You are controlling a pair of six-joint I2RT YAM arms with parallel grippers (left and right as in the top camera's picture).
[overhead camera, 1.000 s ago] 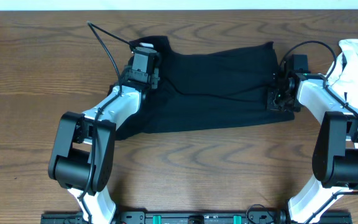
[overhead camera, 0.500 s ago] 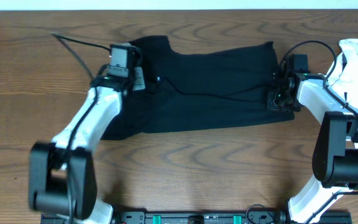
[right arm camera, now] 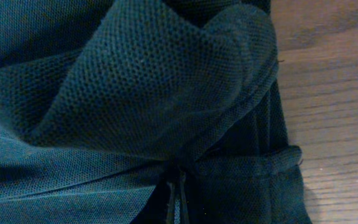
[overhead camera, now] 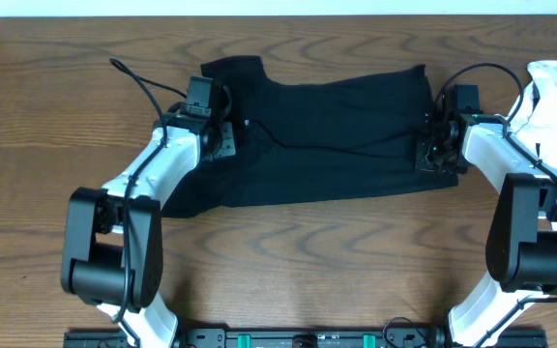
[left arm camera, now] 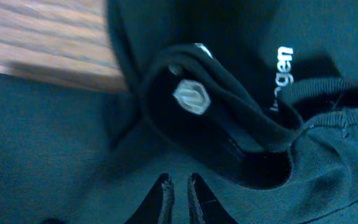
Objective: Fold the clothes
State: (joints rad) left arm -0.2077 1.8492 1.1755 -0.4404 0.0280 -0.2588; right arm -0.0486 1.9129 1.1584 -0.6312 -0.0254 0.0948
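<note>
Limp, soft black T-shirt (overhead camera: 337, 135), best pinched at edges: right gripper (right arm camera: 176, 186) clamps its right-of-frame edge, left gripper (left arm camera: 179, 193) closed near the collar.

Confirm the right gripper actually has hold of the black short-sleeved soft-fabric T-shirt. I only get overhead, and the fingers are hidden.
Observer: In the right wrist view the right gripper is shut, with a bunched fold of the black soft-fabric T-shirt pinched between its fingers.
Operator: Left one?
Observer: The left gripper has its fingers nearly together over the fabric. I can't tell if any is pinched.
Operator: Where on the shirt?
Observer: Near the ribbed collar, with the white chest text beside it.
</note>
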